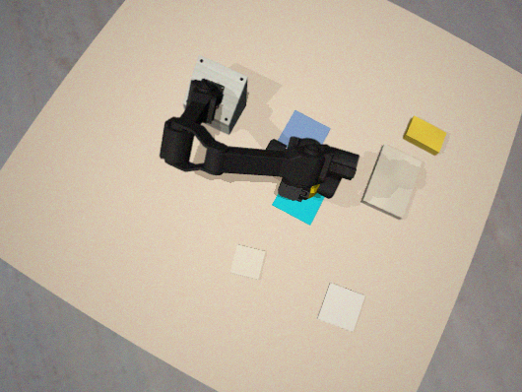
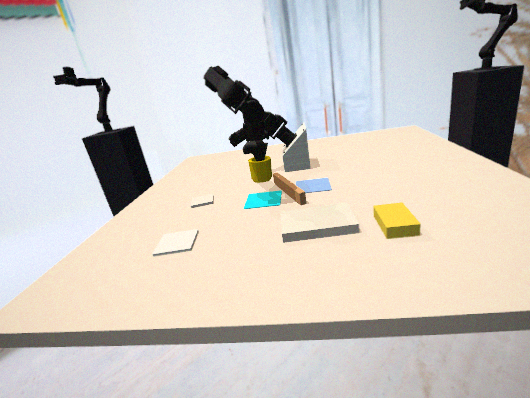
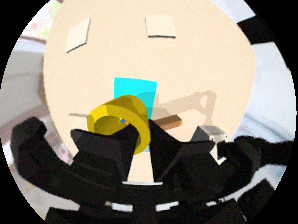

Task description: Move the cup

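The yellow cup (image 1: 314,191) (image 2: 260,170) (image 3: 133,103) hangs in the air, about upright in the exterior view. My gripper (image 2: 258,158) (image 3: 144,121) is shut on the cup's wall. In the wrist view a blue marble (image 3: 123,121) and an orange marble (image 3: 127,123) show inside the cup; any others are hidden. The cyan pad (image 1: 299,211) (image 2: 262,200) (image 3: 130,87) lies below, and from above the cup appears near its arm-side edge. The blue pad (image 1: 306,127) (image 2: 315,185) is partly hidden by the arm in the top view.
A brown bar (image 2: 290,189) (image 3: 169,121) lies between the pads, hidden under the arm in the top view. A pale slab (image 1: 393,182) (image 2: 320,219) and a yellow block (image 1: 424,135) (image 2: 397,220) lie beyond. Two thin white tiles (image 1: 248,262) (image 2: 176,242) lie past the cyan pad.
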